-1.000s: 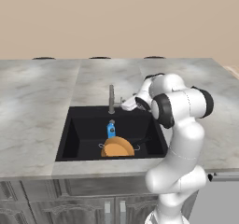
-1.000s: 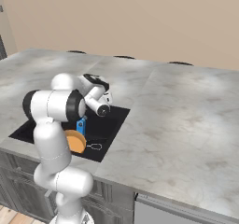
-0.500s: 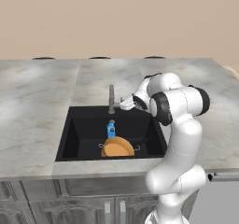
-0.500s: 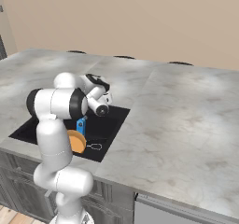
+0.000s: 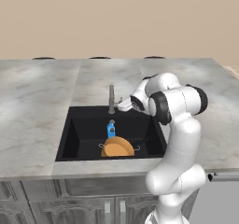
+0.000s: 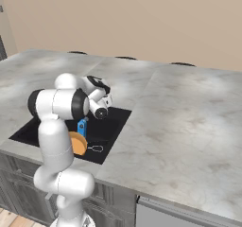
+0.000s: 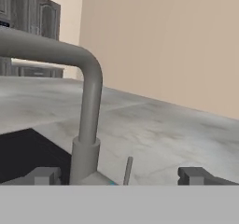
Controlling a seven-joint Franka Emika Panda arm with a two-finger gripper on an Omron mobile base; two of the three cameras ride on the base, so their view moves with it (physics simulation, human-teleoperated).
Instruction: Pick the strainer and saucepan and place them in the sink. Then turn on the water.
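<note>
Left base view: gripper (image 5: 122, 105) sits at the tap (image 5: 111, 98) on the sink's black back rim. Saucepan (image 5: 117, 147) lies in the sink near its front wall. A blue bottle (image 5: 111, 129) stands just behind it. Strainer not made out.

Right base view: saucepan (image 6: 78, 143) in the sink (image 6: 113, 119), partly behind the arm; bottle (image 6: 82, 127) beside it. A thin wire loop (image 6: 96, 148) lies by the pan.

Hand view: fingertips (image 7: 197, 175) spread wide, gripper released, holding nothing. Tap (image 7: 88, 120) and its thin lever (image 7: 127, 170) stand between them.
</note>
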